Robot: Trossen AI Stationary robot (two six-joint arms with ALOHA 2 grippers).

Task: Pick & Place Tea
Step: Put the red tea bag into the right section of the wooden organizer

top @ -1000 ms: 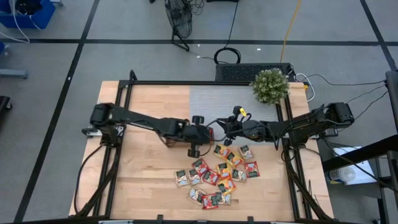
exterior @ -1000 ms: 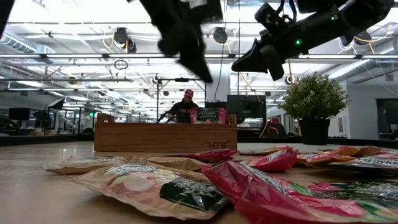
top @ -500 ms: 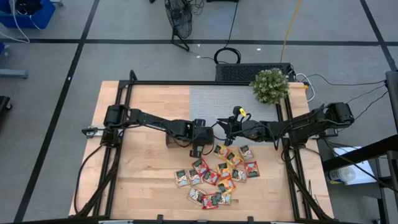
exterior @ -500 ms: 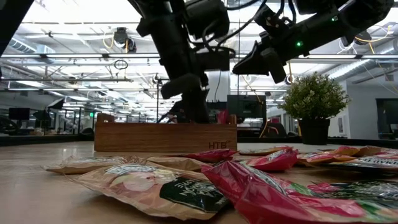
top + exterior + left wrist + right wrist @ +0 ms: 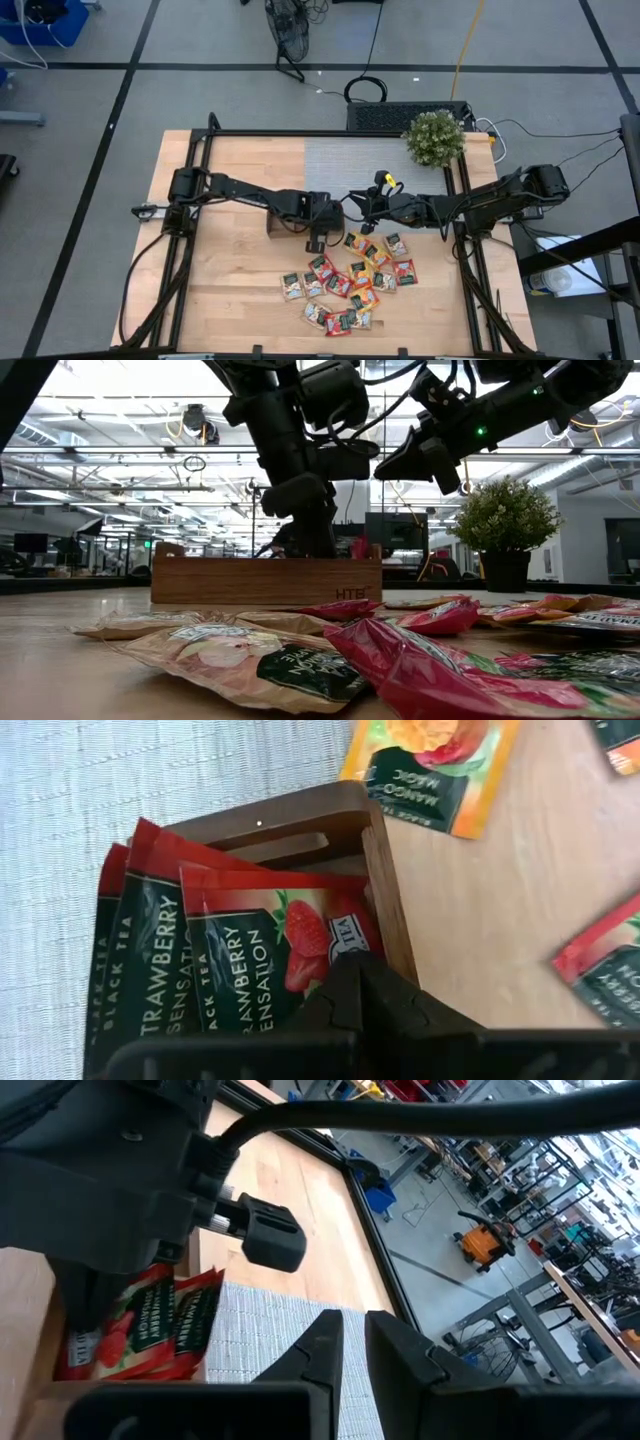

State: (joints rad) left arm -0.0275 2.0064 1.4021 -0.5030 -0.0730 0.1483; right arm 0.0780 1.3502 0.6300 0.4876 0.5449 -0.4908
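Note:
A brown wooden tray (image 5: 283, 229) (image 5: 265, 582) lies mid-table. In its right end compartment (image 5: 385, 890) three red tea sachets stand on edge. My left gripper (image 5: 318, 235) (image 5: 318, 540) (image 5: 352, 965) reaches down into that compartment, shut with nothing in it, its tips against the nearest red sachet (image 5: 260, 950). Several more red, orange and green-and-white sachets (image 5: 350, 285) (image 5: 400, 660) lie loose on the wood near the front. My right gripper (image 5: 362, 218) (image 5: 388, 463) (image 5: 355, 1330) hangs above the table just right of the tray, shut with nothing in it. My left gripper touches the nearest red sachet at its upper end (image 5: 335, 942) with its two closed fingers. The fingers slant steeply down from the table's left. Their tips cover the exact spot. The sachet stands on edge inside the tray, leaning against the two behind it.
A potted plant (image 5: 434, 138) (image 5: 505, 520) stands at the far right corner. A grey mat (image 5: 345, 160) covers the far middle of the table. An orange sachet (image 5: 430, 765) lies flat just beyond the tray's right end. Bare wood shows at the near left.
My left gripper has come down from above the tray and tipped more steeply, staying shut. It has reached empty into the tray's right end compartment. For the last half second it has kept still.

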